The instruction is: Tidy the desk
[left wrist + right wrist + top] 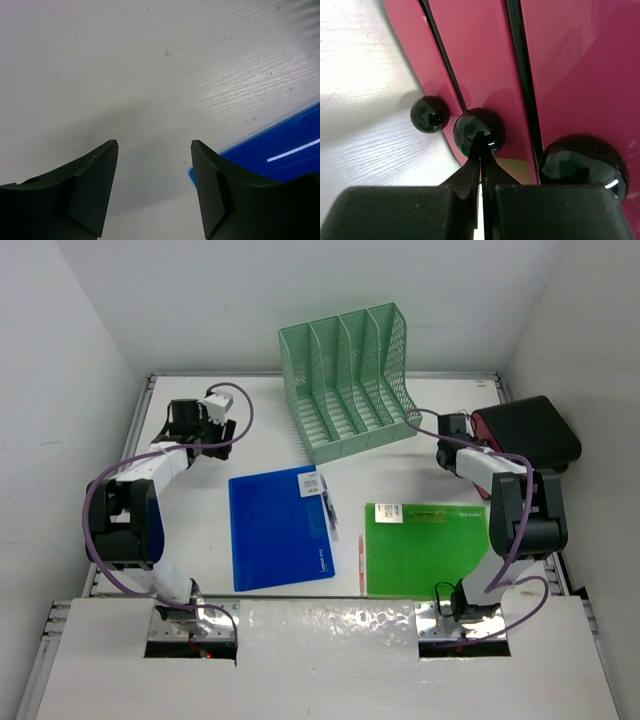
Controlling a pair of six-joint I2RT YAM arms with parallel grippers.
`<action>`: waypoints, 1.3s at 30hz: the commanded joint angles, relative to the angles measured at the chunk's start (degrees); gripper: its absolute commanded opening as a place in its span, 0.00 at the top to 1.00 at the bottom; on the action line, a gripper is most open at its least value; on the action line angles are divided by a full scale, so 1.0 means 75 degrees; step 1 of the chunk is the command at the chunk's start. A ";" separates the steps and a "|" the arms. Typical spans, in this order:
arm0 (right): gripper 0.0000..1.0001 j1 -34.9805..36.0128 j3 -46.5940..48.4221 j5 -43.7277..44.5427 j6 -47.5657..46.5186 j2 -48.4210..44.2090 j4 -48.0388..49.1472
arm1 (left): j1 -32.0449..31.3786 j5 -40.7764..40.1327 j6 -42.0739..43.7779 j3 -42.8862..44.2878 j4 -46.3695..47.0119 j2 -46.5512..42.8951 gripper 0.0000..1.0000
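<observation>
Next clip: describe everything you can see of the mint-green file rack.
The file rack is mint green and looks like moulded plastic. Upright dividers split it into four slots, all seemingly empty, and its right outer wall is perforated mesh. It stands upright on the desk at the far middle, turned at an angle to the desk's edges. The blue folder lies in front of it, apart. A purple cable passes its right front corner; contact cannot be told.

A white bench, a mint-green perforated rack, a blue folder, a green folder and a crimson box with black knobs are seen.
</observation>
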 commanded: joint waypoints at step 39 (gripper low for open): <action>0.66 0.1146 0.0763 0.2872 -0.3572 0.3040 0.1974 | -0.0065 0.0156 0.0137 0.0160 0.0141 0.0055 0.42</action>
